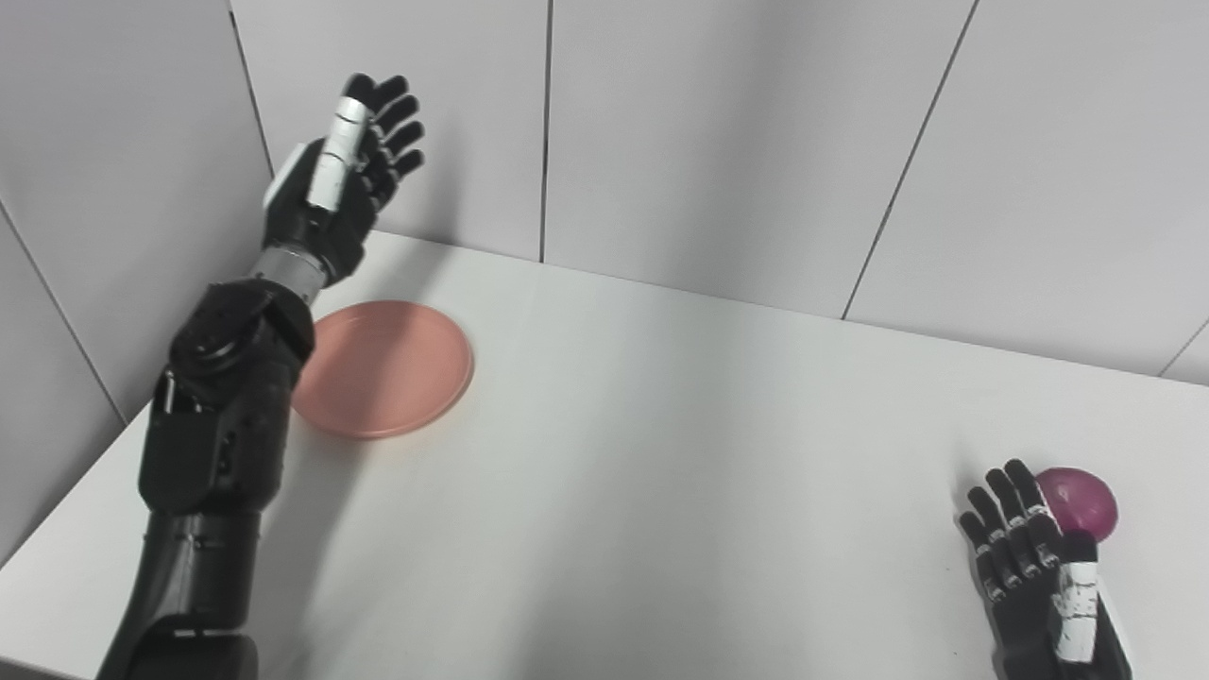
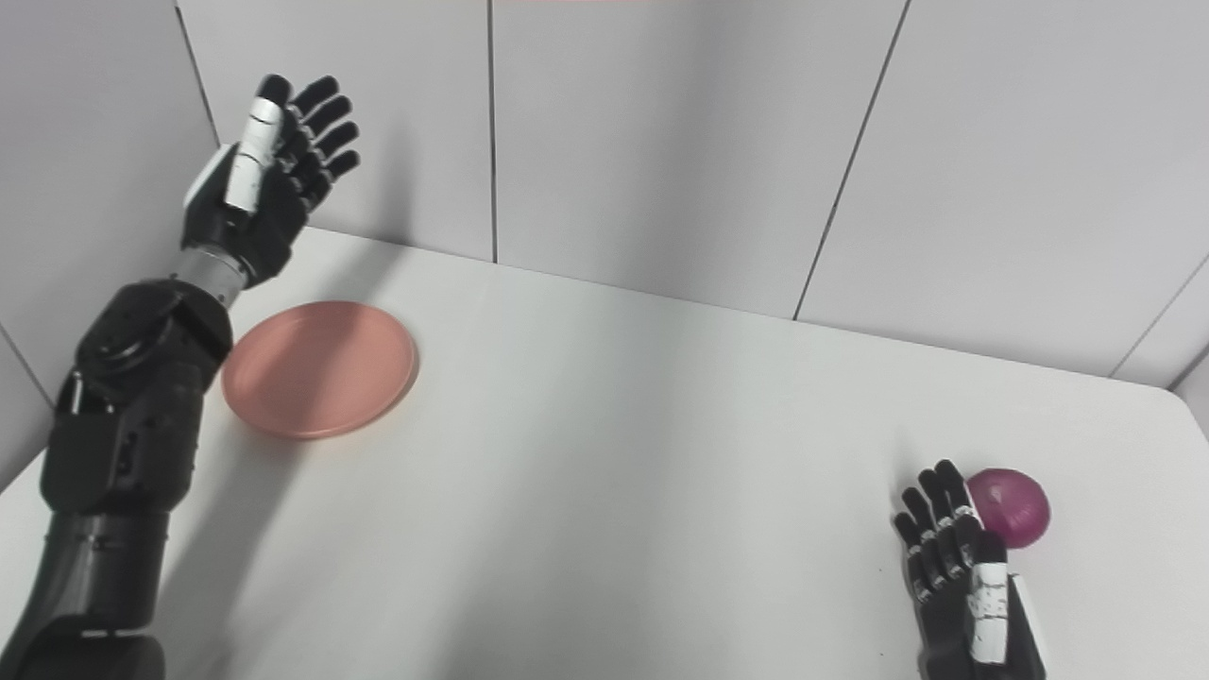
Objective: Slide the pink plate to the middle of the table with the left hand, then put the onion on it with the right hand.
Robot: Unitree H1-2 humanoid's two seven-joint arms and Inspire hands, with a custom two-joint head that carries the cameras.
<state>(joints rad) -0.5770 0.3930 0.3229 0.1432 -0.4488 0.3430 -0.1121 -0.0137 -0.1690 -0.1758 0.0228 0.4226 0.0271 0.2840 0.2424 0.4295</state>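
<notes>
The pink plate [image 1: 383,366] lies flat on the white table [image 1: 661,453] at the far left. My left hand [image 1: 354,165] is open and raised in the air beyond the plate, near the back wall, holding nothing; its forearm hides the plate's left edge. The purple onion [image 1: 1079,501] sits on the table at the near right. My right hand [image 1: 1034,567] is open, fingers apart, just left of the onion and right beside it, holding nothing. In the right eye view the plate [image 2: 319,368], the onion [image 2: 1013,506] and both hands [image 2: 264,170] [image 2: 959,567] show the same way.
Grey wall panels [image 1: 718,142] stand along the table's back edge and left side. The table's rounded right corner [image 2: 1176,401] shows at the far right.
</notes>
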